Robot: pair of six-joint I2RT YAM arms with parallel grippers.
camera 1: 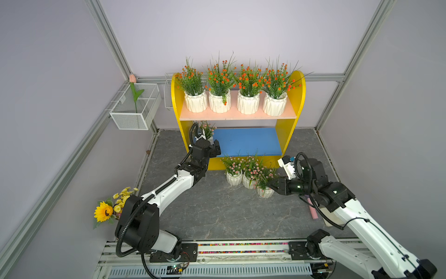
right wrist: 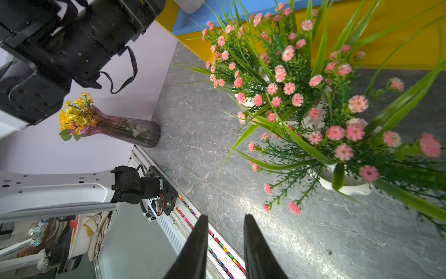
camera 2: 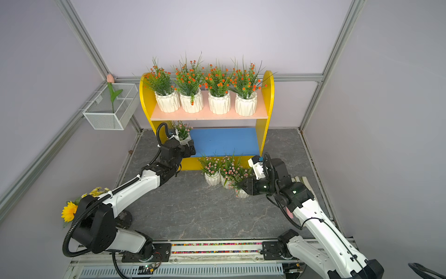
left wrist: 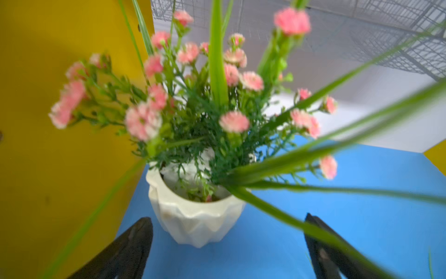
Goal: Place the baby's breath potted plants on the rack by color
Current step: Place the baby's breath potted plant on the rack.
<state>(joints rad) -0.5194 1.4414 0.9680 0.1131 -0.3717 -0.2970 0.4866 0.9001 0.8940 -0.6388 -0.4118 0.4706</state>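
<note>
**Left wrist view: pink pot is down on the blue board, so back out cleanly**

Left wrist: my left gripper's (left wrist: 226,217) fingers (left wrist: 135,241) stand wide apart. One pink-bloomed pot (left wrist: 198,222) sits upright just ahead of them and touches neither. It rests on the blue lower board (left wrist: 350,217), close beside the yellow side panel (left wrist: 60,145). A long green blade lies across one finger. I'd draw the arm straight back and level, without closing, until the leaves fall free.

Right wrist: my right gripper's (right wrist: 225,217) fingers are only slightly apart, with nothing between them. The nearest pink plant (right wrist: 347,186) stands just beside them on the worktop (right wrist: 241,145). I'd spread the fingers wider first, then go in low for the pot body under the foliage.

Top views: in both top views the rack (camera 1: 289,130) stands at 12 o'clock of the worktop. Four orange plants (camera 1: 248,104) fill its pale pink upper board (camera 1: 236,115). The placed pot takes the 9 o'clock end of the blue board, leaving room toward 3 o'clock. Three pink plants (camera 1: 234,178) cluster at the rack's 6 o'clock. The right gripper is at 3 o'clock of the closest one, and I cannot tell whether it touches.
</note>
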